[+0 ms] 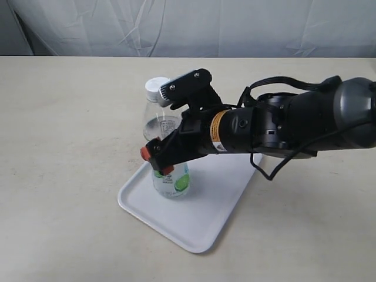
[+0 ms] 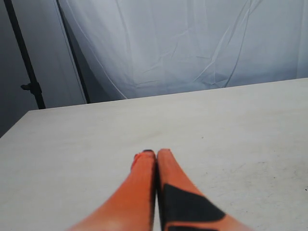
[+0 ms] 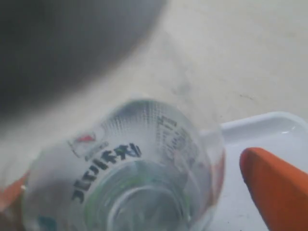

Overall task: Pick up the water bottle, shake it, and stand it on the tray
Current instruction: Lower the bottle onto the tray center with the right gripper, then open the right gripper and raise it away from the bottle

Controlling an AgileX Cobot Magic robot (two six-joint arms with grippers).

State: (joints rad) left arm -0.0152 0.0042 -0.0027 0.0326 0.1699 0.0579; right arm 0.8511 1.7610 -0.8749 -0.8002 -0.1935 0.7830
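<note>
The exterior view is looking down from above; the right wrist view is sharing its water bottle [image 3: 130, 168], very near; the left wrist view is facing the curtain [image 2: 192, 43].

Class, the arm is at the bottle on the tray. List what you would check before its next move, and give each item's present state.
1. Bottle base on the tray: ok.
2. Bottle upright: it looks slightly tilted in the exterior view; cannot tell.
3. Cap on: ok.
4. Right gripper clear of the bottle: it is open astride it, with a gap beside one finger, but the other finger is blurred; cannot tell.
5. Left gripper out of the way: shut, with only bare table ahead; ok.
</note>
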